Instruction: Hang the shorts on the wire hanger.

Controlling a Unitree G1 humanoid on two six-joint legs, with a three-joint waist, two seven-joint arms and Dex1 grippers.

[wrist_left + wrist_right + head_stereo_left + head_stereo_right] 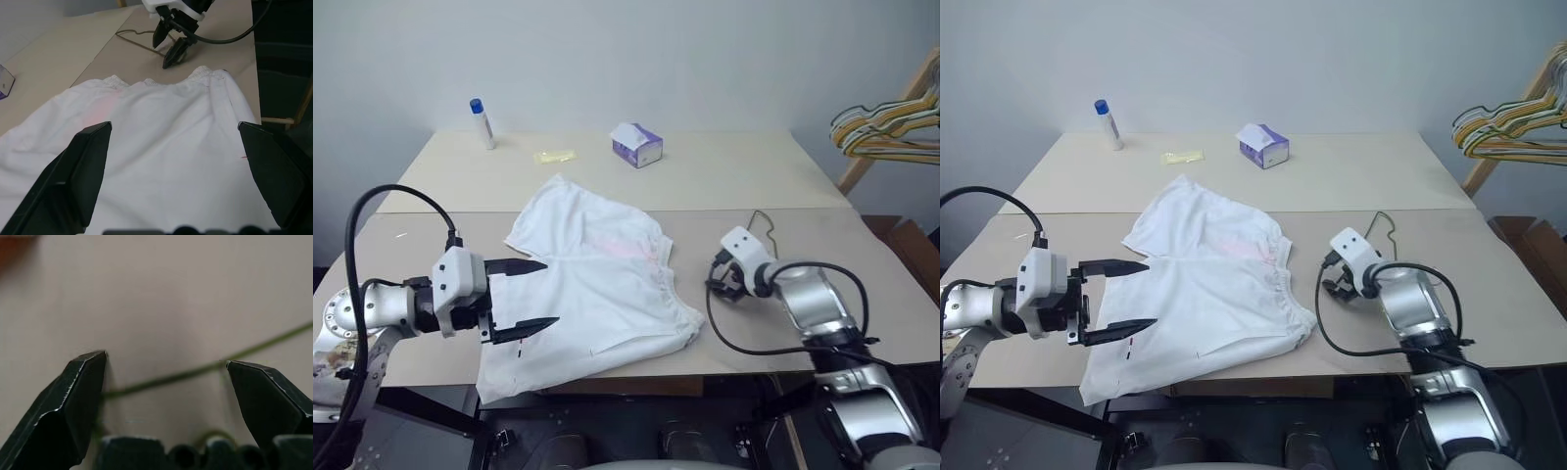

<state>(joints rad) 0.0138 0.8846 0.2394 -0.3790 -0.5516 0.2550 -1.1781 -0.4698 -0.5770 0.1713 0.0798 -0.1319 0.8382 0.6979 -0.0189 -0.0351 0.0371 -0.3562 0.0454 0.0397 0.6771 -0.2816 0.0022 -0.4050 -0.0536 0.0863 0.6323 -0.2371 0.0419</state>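
Observation:
The white shorts (597,294) lie spread flat on the near table, waistband (161,81) toward the right, with one corner hanging over the front edge. My left gripper (548,292) hovers open well above the shorts' left part, pointing right, with nothing between its fingers. The wire hanger (1383,220) lies on the table right of the waistband, and a thin stretch of it shows behind my right gripper (717,287). That gripper is open and tilted down over the hanger, whose wire (195,372) runs across the tabletop between its fingertips, apart from them.
On the far table stand a purple tissue box (637,145), a white bottle with a blue cap (481,123) and a small yellow item (554,156). A bunch of yellow and coloured hangers (886,127) hangs on a wooden rack at the far right.

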